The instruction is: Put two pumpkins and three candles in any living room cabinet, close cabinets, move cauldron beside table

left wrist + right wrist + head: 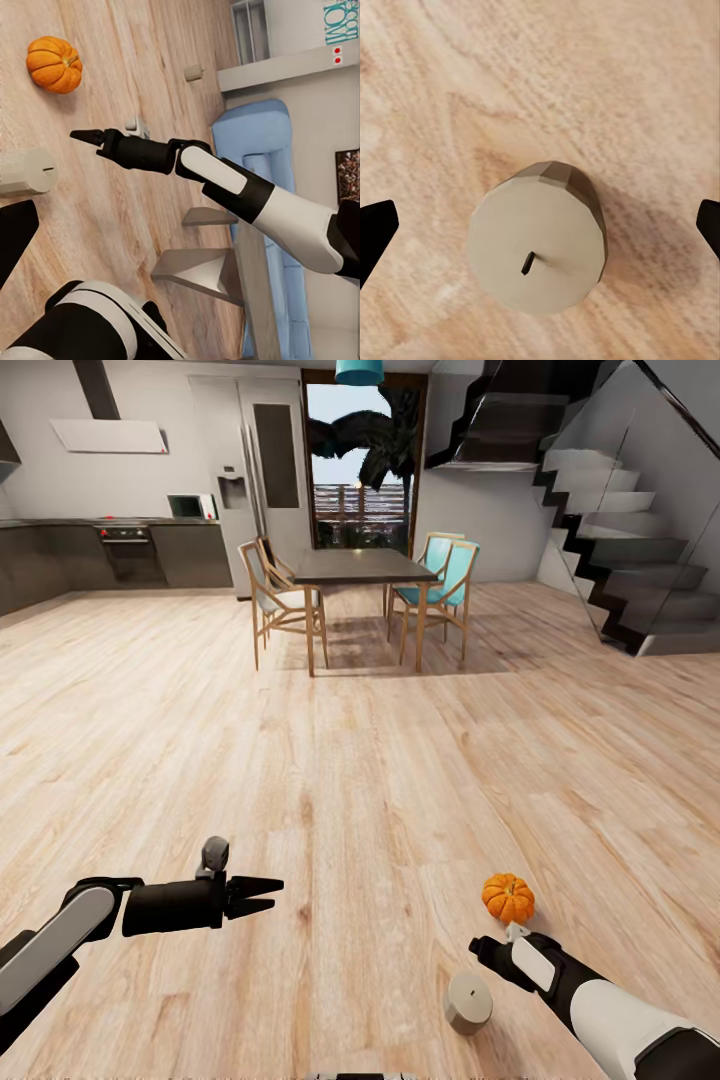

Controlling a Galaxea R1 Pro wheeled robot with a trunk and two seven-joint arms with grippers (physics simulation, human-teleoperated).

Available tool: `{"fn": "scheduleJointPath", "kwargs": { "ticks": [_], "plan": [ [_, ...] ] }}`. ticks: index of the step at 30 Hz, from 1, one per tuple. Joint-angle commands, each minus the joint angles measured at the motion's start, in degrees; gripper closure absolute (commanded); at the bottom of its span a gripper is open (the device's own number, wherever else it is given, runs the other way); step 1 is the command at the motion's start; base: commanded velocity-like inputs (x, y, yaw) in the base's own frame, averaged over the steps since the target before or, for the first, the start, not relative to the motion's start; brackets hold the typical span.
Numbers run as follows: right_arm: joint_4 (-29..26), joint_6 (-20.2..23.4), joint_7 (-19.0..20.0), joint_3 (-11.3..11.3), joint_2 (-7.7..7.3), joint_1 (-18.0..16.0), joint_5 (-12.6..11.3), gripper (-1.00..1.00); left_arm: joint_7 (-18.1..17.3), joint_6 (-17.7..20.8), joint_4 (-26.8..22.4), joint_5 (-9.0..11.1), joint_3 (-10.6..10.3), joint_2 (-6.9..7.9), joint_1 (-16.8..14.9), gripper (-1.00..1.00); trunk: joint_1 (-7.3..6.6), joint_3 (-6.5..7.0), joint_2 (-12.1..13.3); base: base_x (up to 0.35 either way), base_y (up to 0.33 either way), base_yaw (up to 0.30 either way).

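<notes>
A: What do we have around us?

B: We stand on a pale wood-plank floor (360,760). Far ahead is a dark-topped dining table (360,568) on light wooden legs, with chairs (440,595) in teal and pale upholstery on both sides. Far left runs a dark kitchen counter (110,550) with an oven; far right a staircase (620,550) climbs. Nothing stands between us and the things near our arms.

A: And the task's things?

B: A pumpkin (508,897) sits on the floor, near right, just beyond our right arm. A candle (468,1001) stands on the floor nearer still, a little left of the pumpkin and apart from it. In the left wrist view we see a second candle (194,73) farther off, standing near a blue sofa (259,150).

A: Which way do they point?

B: The near candle is upright, its long axis vertical; the right wrist view looks straight down on its flat top (538,247) and short dark wick. The pumpkin sits stem up.

A: Shapes and surfaces?

B: The candle is a stubby, faceted beige cylinder, matte. The pumpkin is round, ribbed, bright orange.

A: The claws?

B: Our right claw (540,225) is released, its dark fingertips (376,232) wide apart either side of the candle, touching nothing. Our left claw (262,893) hangs over bare floor, near left, fingers parted and holding nothing.
</notes>
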Motion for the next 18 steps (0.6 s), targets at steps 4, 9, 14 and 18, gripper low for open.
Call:
{"fn": "scheduleJointPath", "kwargs": {
  "ticks": [4, 9, 14, 18],
  "plan": [
    [-0.22, 0.09, -0.49, 0.45, -0.05, 0.02, -0.54, -1.00, -0.60, 0.02, 0.03, -0.21, 0.01, 0.04, -0.06, -1.00, 0.09, -0.94, -0.08, 0.000, 0.000, 0.000],
    [-0.23, -0.23, -0.50, 0.45, -0.05, 0.00, -0.54, -1.00, -3.30, 0.09, 0.03, -0.11, -0.31, 0.07, -0.06, -1.00, 0.22, -2.05, -0.15, 0.000, 0.000, 0.000],
    [-0.23, -0.29, -0.49, 0.45, -0.05, 0.02, -0.54, -1.00, -7.55, 0.11, -0.04, -0.32, -0.38, 0.19, -0.02, -1.00, 0.35, -3.16, -0.21, 0.000, 0.000, 0.000],
    [-0.23, -0.30, -0.50, 0.45, -0.05, 0.04, -0.54, -1.00, -8.38, 0.11, -0.10, -0.44, -0.40, 0.22, 0.00, -1.00, 0.37, -3.38, -0.23, 0.000, 0.000, 0.000]
  ]
}}
